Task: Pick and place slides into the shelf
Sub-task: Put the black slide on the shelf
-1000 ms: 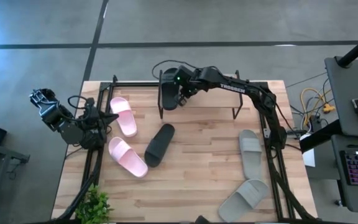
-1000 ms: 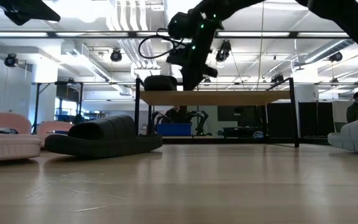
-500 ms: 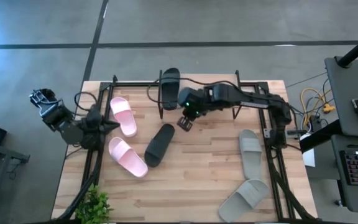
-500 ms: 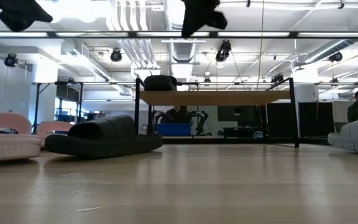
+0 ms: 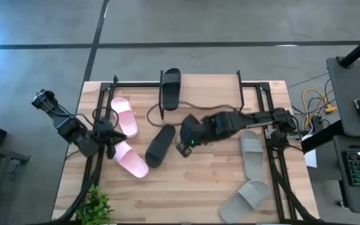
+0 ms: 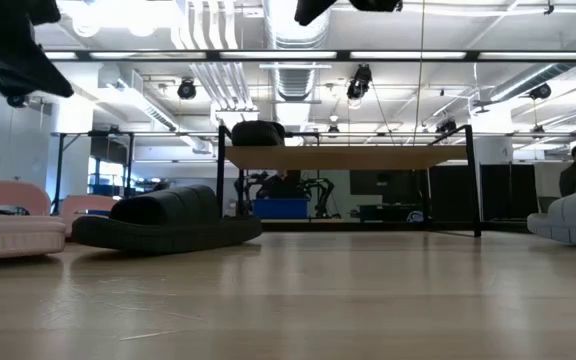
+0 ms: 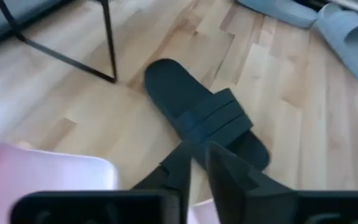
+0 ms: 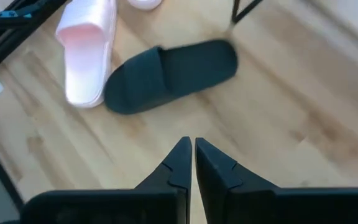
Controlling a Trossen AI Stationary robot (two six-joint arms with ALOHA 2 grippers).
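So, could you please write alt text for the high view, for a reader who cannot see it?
Seen from above, one black slide lies on the shelf at the table's far edge, and the right gripper hovers shut beside the other black slide. Two pink slides lie left, two grey slides right.

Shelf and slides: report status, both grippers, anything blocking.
Right gripper shut, empty, above the table beside the loose black slide. Left gripper empty, over a pink slide. One black slide on the shelf; five on the table. Nothing blocking.
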